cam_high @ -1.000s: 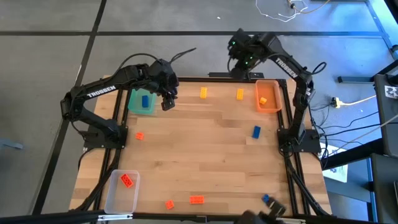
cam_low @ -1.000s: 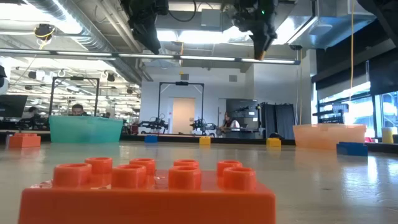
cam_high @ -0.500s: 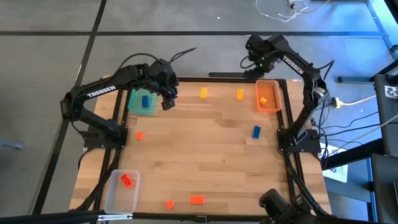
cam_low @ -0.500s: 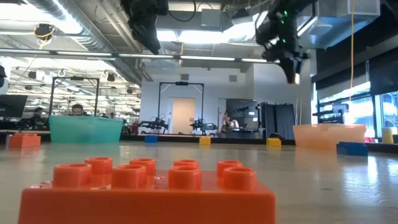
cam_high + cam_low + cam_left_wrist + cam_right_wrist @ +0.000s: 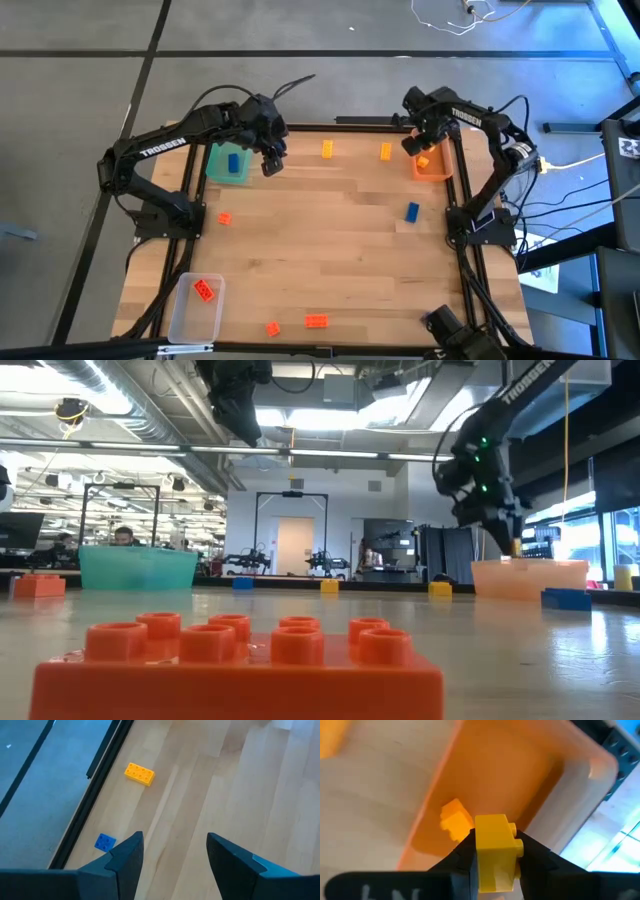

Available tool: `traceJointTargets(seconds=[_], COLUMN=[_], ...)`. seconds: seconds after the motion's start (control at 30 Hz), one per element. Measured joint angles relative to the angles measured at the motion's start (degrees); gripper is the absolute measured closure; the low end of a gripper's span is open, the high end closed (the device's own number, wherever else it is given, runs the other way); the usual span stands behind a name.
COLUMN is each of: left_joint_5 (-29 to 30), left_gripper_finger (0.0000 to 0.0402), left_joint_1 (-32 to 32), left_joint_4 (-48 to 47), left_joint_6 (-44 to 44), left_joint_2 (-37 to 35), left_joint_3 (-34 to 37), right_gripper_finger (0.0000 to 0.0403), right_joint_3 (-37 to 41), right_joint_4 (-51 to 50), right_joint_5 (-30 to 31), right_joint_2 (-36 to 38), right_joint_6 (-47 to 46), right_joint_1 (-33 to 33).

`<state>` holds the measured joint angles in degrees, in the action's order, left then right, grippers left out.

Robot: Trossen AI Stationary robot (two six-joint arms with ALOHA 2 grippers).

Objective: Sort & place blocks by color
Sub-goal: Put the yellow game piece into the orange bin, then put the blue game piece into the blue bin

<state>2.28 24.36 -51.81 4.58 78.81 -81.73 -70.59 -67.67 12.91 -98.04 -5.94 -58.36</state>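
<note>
Right now the delivery step is in hand: the right gripper (image 5: 492,851) hangs over the orange tray (image 5: 436,172) at the table's far right corner, its fingers (image 5: 462,851) clenched on a yellow block (image 5: 495,851). One yellow block (image 5: 455,820) already lies in that tray, just below the held one. The next move, as I judge it, calls for a short descent and a release with the block well inside the rim (the gripper sits near the tray's inner wall, so a drop from here could clip the edge).

The left gripper (image 5: 172,855) waits above the table beside the green tray (image 5: 215,165), fingers spread and empty; a blue block (image 5: 235,162) sits in that tray.

Much sorting is left. Two yellow blocks (image 5: 327,149) lie loose along the far edge, a blue block (image 5: 412,211) lies on the right side, and red-orange blocks (image 5: 316,321) are scattered along the left and near edges, with one (image 5: 204,290) in the clear tray (image 5: 180,320) at the near left corner.

The table (image 5: 330,240) is pale wood planking in a black frame, standing on grey floor with cables trailing at the right. Beyond it the low view shows a large open workshop with ceiling lights, ducts, a doorway and other rigs; a person (image 5: 124,537) sits in the distance.
</note>
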Motion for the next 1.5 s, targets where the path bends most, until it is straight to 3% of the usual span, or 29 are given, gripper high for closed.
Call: traceJointTargets(seconds=[0.23, 0.43, 0.57, 0.8, 1.13, 1.3, 1.5], left_joint_5=[0.00, 0.00, 0.00, -0.02, -0.25, -0.24, -0.24], left_gripper_finger=[0.0195, 0.0195, 0.0195, 0.0195, 0.0195, 0.0195, 0.0195], left_joint_1=[0.00, 0.00, 0.00, 0.00, 0.00, -0.02, -0.04], left_joint_4=[0.09, 0.09, 0.07, 0.05, -0.68, -3.92, -6.46], left_joint_6=[0.00, -1.46, -1.50, -1.48, -4.53, -6.83, -8.88], left_joint_2=[0.00, 0.00, 0.00, 0.00, 0.00, 0.00, 0.00], left_joint_3=[0.00, 0.00, 0.00, 0.00, -0.01, -0.02, -0.02], right_gripper_finger=[0.0308, 0.0245, 0.0226, 0.0221, 0.0220, 0.0219, 0.0219], right_joint_3=[3.30, 3.37, 3.34, -1.88, -4.00, -4.00, -4.00], right_joint_4=[5.24, 5.78, 5.75, -0.30, -2.24, -2.57, -7.12], right_joint_5=[0.01, 0.02, -0.11, -8.30, -10.42, -14.46, -16.19], right_joint_2=[0.00, 0.00, 0.00, 0.70, 18.70, 26.47, 30.82], right_joint_6=[-0.06, -1.48, -1.43, -1.04, -5.69, -9.42, -25.49], right_joint_1=[-0.73, -0.73, -0.73, -0.72, 6.22, 11.46, 19.26])
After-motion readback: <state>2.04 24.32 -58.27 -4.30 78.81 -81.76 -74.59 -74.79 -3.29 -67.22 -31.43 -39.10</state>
